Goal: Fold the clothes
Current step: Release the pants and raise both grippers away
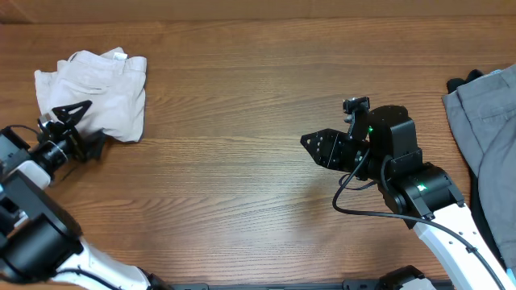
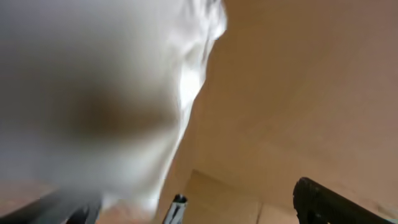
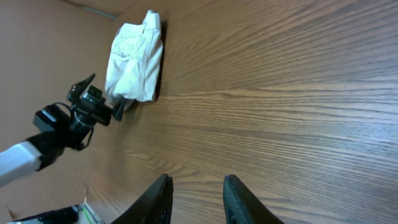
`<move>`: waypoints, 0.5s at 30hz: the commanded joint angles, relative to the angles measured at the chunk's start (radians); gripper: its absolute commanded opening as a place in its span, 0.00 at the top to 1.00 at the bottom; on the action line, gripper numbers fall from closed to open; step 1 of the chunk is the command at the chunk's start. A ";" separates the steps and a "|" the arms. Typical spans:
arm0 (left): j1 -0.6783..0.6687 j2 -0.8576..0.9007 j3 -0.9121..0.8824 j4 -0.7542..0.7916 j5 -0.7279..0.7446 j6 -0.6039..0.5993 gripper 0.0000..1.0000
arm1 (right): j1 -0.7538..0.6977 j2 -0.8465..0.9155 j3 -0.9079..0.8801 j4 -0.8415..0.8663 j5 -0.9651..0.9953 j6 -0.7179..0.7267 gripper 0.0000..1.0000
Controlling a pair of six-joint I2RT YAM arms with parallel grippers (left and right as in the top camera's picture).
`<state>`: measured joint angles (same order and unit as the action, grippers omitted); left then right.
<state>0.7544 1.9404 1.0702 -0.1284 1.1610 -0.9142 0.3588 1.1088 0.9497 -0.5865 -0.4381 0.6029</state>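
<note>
Cream shorts [image 1: 97,89] lie bunched in a rough, thick bundle at the far-left back part of the wooden table [image 1: 242,169], near its left edge. The waistband & a stitched pocket face up, and the lower hem is uneven.

The L tool [image 1: 83,127] sits at the bundle's lower-left corner, jaws spread wide & pinching nothing. One finger lies over the cloth edge, the other over bare wood. In the L wrist view pale cloth fills about the left half of the frame, blurred & v. close. Can't tell if it touches a finger.

The R tool [image 3: 198,178] hovers over bare wood well apart from the shorts, near mid-table. Its jaws are partly spread w/ nothing between. A grey garment [image 1: 484,121] & a black garment [image 1: 461,81] lie at the far-right edge, not part of this job.

Risks, as I judge them:
- Snag: cloth is so close to the L tool that a sideways or upward pull-away may catch a layer & drag the fold open.
- Loose stack: the bundle looks puffy, not pressed flat, so layers may slump or spring apart w/ any nudge.
- Edge: the shorts are close to the table's left side, so a push outward could tip part of them off.
- No backup: the R tool is too far away to pin the cloth if it shifts.
- Blind spot: the L wrist cam is about half covered, so contact is hard to judge from there.
</note>
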 commanded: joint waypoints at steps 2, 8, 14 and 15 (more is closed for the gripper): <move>-0.003 -0.123 -0.003 -0.327 -0.382 0.283 0.00 | -0.003 -0.008 0.002 0.008 -0.017 -0.002 0.69; -0.009 -0.277 0.016 -0.676 -0.625 0.560 0.00 | -0.003 -0.008 0.002 0.016 -0.027 -0.002 0.69; -0.098 -0.554 0.217 -0.930 -0.779 0.755 0.00 | 0.000 -0.008 0.002 0.053 -0.018 -0.162 0.68; -0.128 -0.596 0.261 -0.962 -0.772 0.784 0.00 | 0.000 -0.008 0.006 0.051 0.001 -0.203 0.69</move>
<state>0.6922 1.4876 1.1965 -1.0481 0.4728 -0.3042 0.3588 1.1088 0.9497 -0.5449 -0.4557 0.5346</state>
